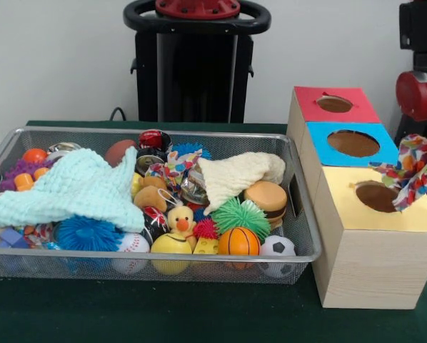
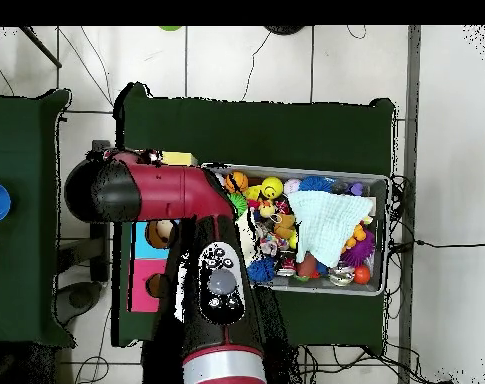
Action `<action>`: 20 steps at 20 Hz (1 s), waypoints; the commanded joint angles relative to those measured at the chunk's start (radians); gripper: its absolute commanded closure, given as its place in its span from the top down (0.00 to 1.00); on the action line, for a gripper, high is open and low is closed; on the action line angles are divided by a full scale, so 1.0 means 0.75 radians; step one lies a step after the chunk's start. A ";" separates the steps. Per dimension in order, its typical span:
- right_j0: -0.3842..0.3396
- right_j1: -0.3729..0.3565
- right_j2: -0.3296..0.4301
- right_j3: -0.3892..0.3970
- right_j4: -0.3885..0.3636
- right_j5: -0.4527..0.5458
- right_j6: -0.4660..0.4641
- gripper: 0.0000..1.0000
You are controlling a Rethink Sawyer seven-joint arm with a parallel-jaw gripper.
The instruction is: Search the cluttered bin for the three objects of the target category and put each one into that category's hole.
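Observation:
A colourful patterned cloth [image 1: 412, 170] hangs in the air over the yellow-topped hole [image 1: 376, 196] of the wooden box [image 1: 363, 264], its lower end close to the hole's right rim. My gripper [image 1: 418, 143] is at the cloth's top, outside the front view, shut on the cloth. In the wire bin [image 1: 303, 256] lie a light blue knitted cloth [image 1: 71, 187], a cream cloth [image 1: 236, 176] and a second patterned cloth [image 1: 172, 171] among the toys. In the overhead view my arm [image 2: 186, 200] covers most of the box, and the light blue cloth [image 2: 331, 224] shows in the bin [image 2: 384, 200].
The box also has a blue-topped hole [image 1: 353, 143] and a red-topped hole [image 1: 334, 104]. The bin holds a basketball [image 1: 238, 241], soccer ball [image 1: 278, 248], green spiky ball [image 1: 240, 214], toy duck [image 1: 179, 219], toy burger [image 1: 265, 197] and several more toys.

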 commanded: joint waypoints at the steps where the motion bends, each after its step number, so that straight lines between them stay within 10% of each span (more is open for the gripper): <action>1: -0.025 0.108 -0.014 0.157 0.060 -0.063 0.359 0.00; 20: -0.005 0.161 -0.060 0.061 0.112 0.100 0.317 0.00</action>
